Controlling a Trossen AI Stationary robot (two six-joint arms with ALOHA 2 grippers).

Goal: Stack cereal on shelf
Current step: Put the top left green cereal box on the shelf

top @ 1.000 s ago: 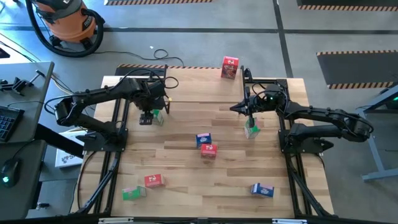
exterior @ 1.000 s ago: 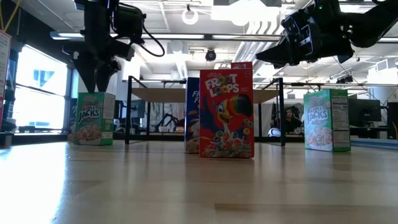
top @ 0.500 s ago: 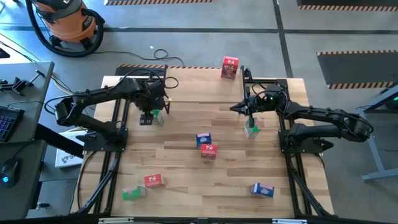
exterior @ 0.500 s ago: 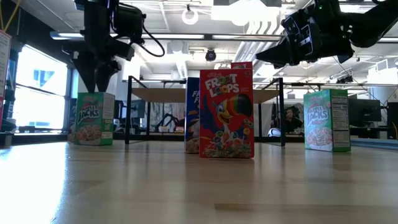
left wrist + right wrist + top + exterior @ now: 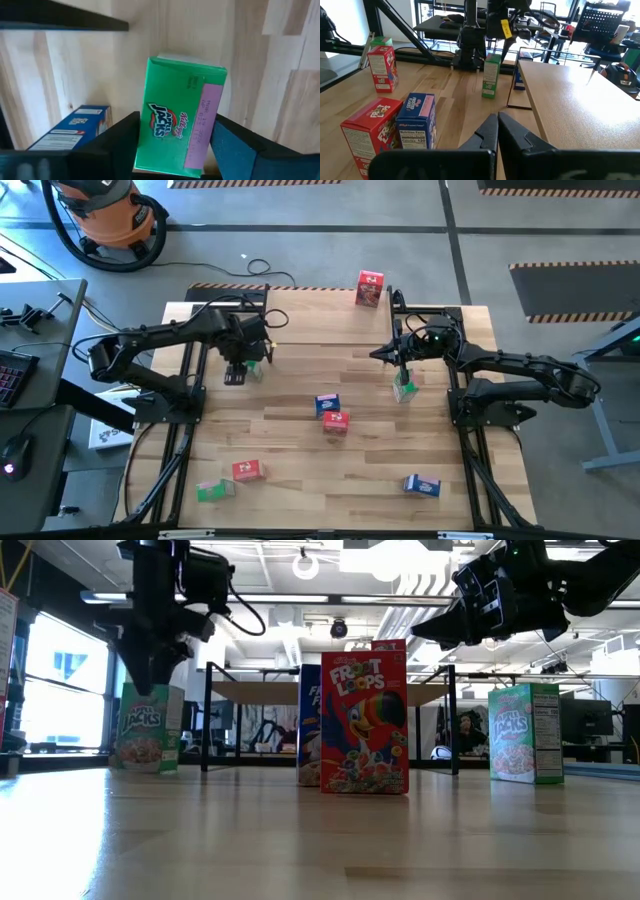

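Observation:
My left gripper [image 5: 238,372] stands over a green cereal box [image 5: 181,117] near the table's left side, its fingers closed on the box's two sides; the same green box [image 5: 146,730] shows in the low view. My right gripper [image 5: 497,127] is shut on nothing and hovers above a second upright green box [image 5: 404,390] at the right. The shelf [image 5: 560,105] is a light-wood board on thin black legs between the arms. A red box [image 5: 369,288] stands at the shelf's far edge. A blue box [image 5: 75,129] stands to the left of the shelf. My left gripper pinches the green box at its upper end [image 5: 150,100], one finger [image 5: 122,132] on each of two opposite sides. The fingers come from above, pointing down. The box leans slightly, and its bottom [image 5: 142,768] is still down at the table.
A blue box [image 5: 327,404] and a red box [image 5: 336,421] stand mid-table. Near the table's front edge sit a red box [image 5: 247,470], a green box [image 5: 210,491] and a blue box [image 5: 421,485]. Black frame rails run along both sides of the table.
My left gripper has come down onto the green box and drifted slightly toward the table's left edge. The box, upright a second ago, now leans a little and has shifted leftward with the fingers.

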